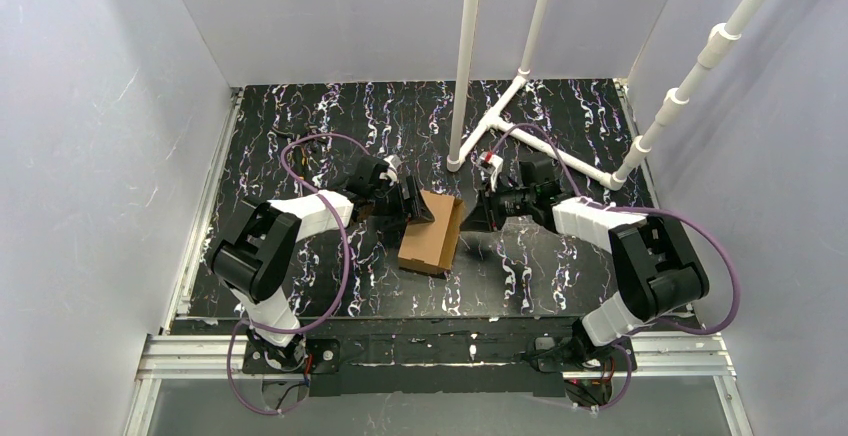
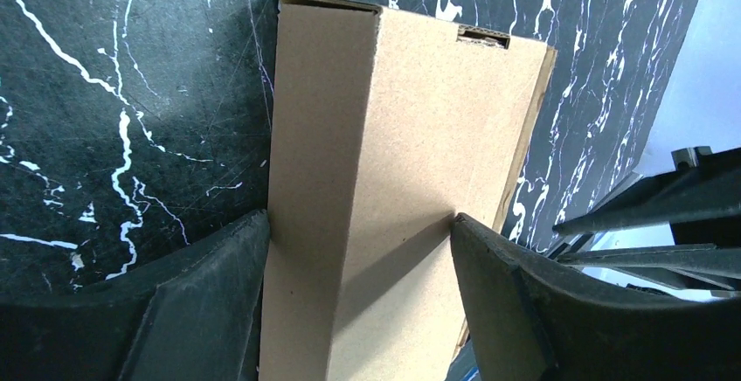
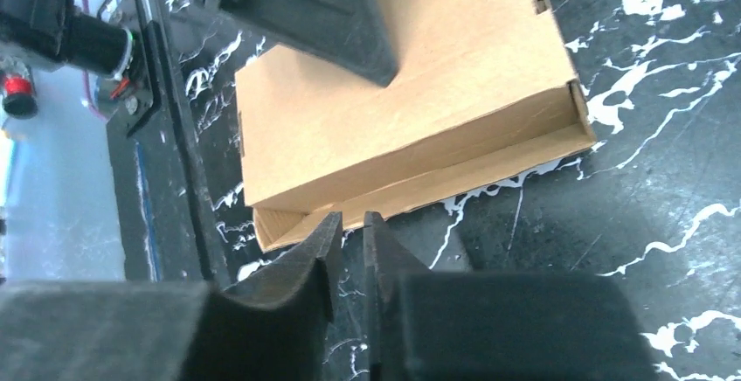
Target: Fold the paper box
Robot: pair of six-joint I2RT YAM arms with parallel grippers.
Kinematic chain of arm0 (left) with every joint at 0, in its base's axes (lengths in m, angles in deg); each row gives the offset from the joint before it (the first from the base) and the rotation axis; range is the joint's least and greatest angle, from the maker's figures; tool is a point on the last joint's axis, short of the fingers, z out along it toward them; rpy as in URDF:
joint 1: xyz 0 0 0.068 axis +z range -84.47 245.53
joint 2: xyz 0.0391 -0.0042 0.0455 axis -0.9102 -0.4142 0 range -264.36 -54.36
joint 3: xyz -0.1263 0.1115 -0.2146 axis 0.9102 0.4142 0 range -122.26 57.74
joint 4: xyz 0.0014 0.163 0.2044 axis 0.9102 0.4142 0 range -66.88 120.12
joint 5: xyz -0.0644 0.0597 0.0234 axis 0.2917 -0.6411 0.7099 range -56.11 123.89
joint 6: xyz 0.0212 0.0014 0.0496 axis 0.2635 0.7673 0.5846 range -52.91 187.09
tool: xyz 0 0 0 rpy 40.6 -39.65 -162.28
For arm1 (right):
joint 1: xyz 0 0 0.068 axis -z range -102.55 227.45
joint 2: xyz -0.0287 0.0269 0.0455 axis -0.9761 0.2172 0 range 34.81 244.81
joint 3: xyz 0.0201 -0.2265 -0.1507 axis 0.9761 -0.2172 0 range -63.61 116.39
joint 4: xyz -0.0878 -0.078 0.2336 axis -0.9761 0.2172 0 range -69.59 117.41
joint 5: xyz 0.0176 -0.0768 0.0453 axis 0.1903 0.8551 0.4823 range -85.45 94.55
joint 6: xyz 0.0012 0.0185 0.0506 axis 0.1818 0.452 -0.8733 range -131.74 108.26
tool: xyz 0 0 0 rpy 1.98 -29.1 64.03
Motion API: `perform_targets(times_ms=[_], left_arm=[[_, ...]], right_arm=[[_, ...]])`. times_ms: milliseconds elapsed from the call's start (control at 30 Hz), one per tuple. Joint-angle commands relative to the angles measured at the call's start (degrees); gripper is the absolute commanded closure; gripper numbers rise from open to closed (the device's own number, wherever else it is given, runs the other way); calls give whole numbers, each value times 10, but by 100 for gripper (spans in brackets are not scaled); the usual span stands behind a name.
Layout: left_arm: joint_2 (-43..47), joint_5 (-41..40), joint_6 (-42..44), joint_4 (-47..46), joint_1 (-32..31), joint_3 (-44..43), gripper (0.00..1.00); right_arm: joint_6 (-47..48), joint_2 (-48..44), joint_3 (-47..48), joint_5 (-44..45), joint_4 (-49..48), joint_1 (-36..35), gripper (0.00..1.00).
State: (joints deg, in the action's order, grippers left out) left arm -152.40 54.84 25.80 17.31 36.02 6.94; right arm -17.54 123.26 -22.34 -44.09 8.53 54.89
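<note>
Roughly at the middle of the black, white-veined counter [image 1: 300,116], the paper box [image 1: 432,236] is lying flat, between the two robot arms. It is plain brown cardboard, partly folded into a shallow rectangular shape. Its long sides are running from the far edge of the counter toward the near edge, tilted a little.

The left gripper [image 1: 413,204] is reaching in from the left and sitting over the far left part of the box. Seen from the left wrist, its jaws are standing wide apart and straddling the cardboard. One black finger [image 2: 210,294] is meeting the box's shaded side panel, and the other finger [image 2: 524,311] is overlapping the lighter top face and casting a shadow on it. Whether the jaws are actually clamping the box or only resting against it, I cannot tell.

The right gripper [image 1: 474,214] is reaching in from the right, just beside the box's right long side. Seen from the right wrist, its two fingers [image 3: 306,267] are standing almost together with only a thin gap between them, and nothing is sitting in that gap. Their tips are hovering at the edge of a lower cardboard layer that is sticking out beneath the upper panel along that side.

Behind the box, a white pipe frame [image 1: 465,56] is rising from the far right part of the counter. Purple cables [image 1: 345,256] are looping around both arms.
</note>
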Motion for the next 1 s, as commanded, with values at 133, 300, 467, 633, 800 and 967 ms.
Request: perform_targets(times_ms=[133,300,467,633,800,967], left_arm=[[24,-22,14,26,8,2,29],[19,-12,12,24,8,2,30],[21,-7,9,23,8,5,30],[23,-4,-5,19,7,15,34],[21,-9,-30,1,-5,34,35],[16,-17,-70,-38,-19,53,39]], right_arm=[[416,19,59,8,290,-5,99],[489,5,49,50,313,-60,99],[463,-4,42,152,239,-168,99],[387,-18,41,204,144,-224,99],[199,0,55,261,30,-230,99],[95,15,46,249,-27,-233,99]])
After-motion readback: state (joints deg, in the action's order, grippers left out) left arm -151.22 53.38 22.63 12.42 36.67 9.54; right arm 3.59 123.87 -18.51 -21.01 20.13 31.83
